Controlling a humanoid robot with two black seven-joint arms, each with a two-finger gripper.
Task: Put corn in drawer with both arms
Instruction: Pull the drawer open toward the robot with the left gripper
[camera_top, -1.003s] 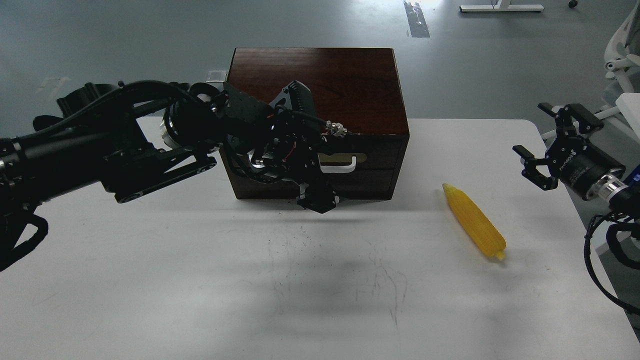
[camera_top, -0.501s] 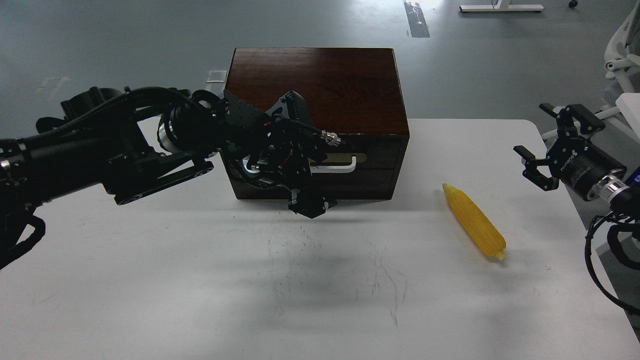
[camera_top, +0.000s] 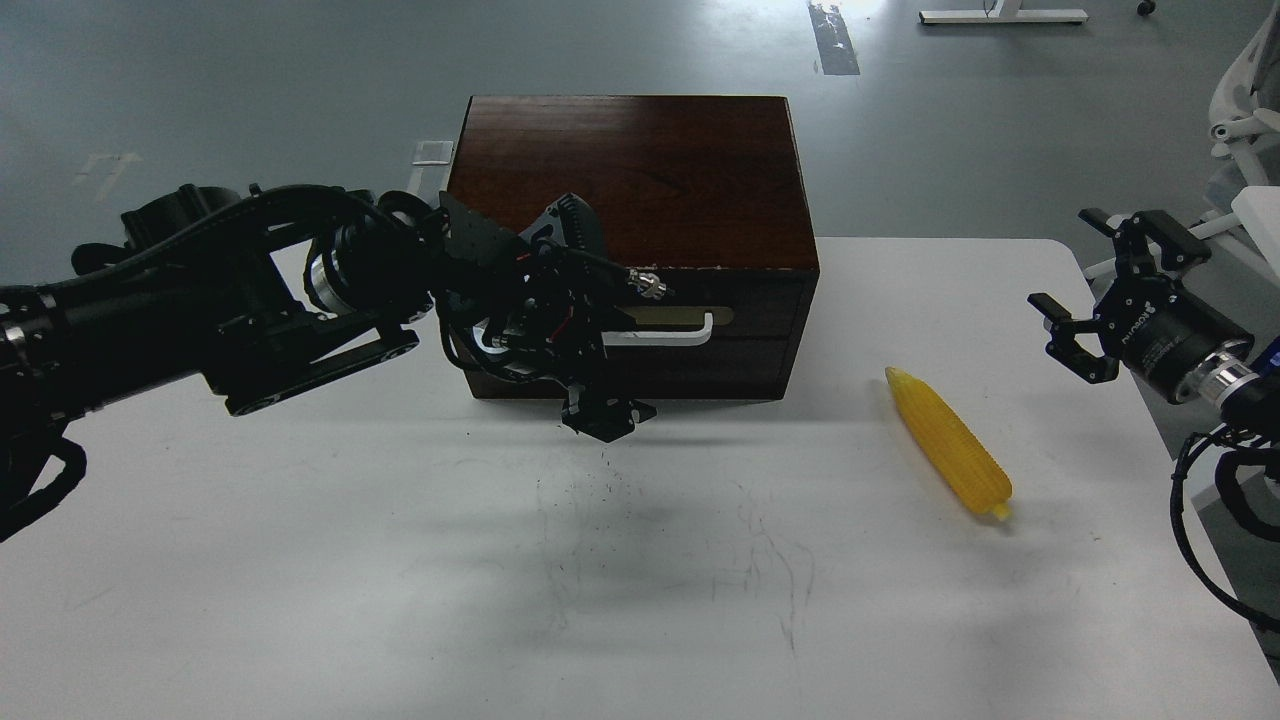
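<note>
— Corn (camera_top: 948, 442)?
— Lying on table (camera_top: 400, 560), right of drawer (camera_top: 745, 340), untouched.
— Grippers?
— Left gripper (camera_top: 598, 412): at drawer front beside handle (camera_top: 665, 334); finger state cannot be told. Right gripper (camera_top: 1090, 290): fingers spread, holding nothing.

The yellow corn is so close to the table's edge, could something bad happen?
Maybe. The bright yellow plastic corn cob lies loose and slanted near the white table's right side, so a clumsy nudge from the open right end effector might roll it away. Also, the dark brown wooden drawer looks shut, and the left end effector hangs in front of the white bar handle, but it could miss the handle.
</note>
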